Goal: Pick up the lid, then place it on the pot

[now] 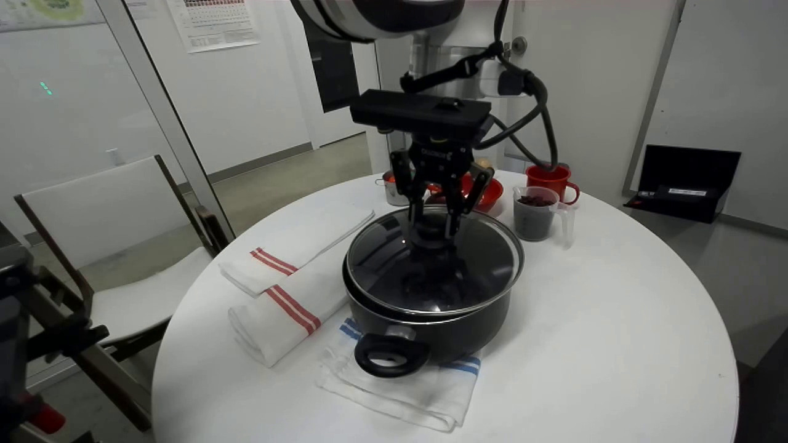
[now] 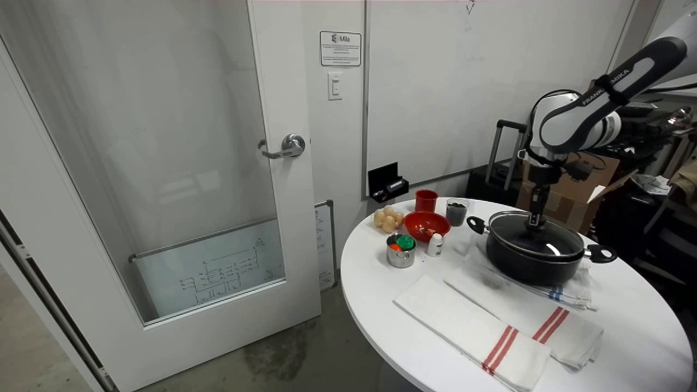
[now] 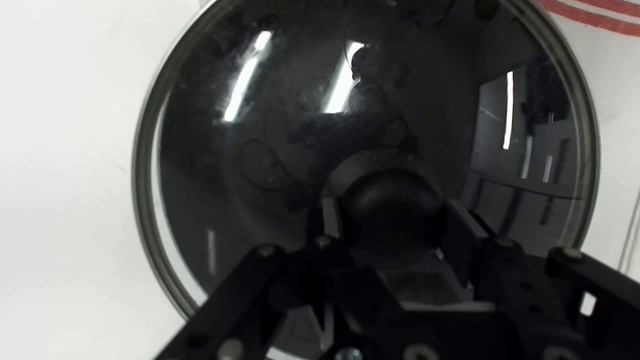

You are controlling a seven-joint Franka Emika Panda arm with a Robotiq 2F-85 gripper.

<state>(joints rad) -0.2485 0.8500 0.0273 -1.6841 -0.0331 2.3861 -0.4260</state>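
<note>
On your round white worktop (image 1: pixel 615 344), red-striped towels (image 1: pixel 294 309) lie beside the black pot (image 1: pixel 474 335), which stands on a blue-striped cloth (image 1: pixel 406 397). Your lid (image 1: pixel 434 280) is over the pot, directly beneath the pincer (image 1: pixel 434 231), whose two fingers (image 3: pixel 331 217) hug the dark knob (image 3: pixel 392 200) from either side, holding it. You can't tell whether the lid is fully seated there.

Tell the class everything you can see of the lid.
The lid is round, apparently see-through glass with bright reflections, a metal-looking rim and a dark central knob. It is roughly level over the pot, off-centre, overhanging on one side. The gripper appears closed on the knob from two sides. Whether the rim rests on the pot is unclear.
</note>
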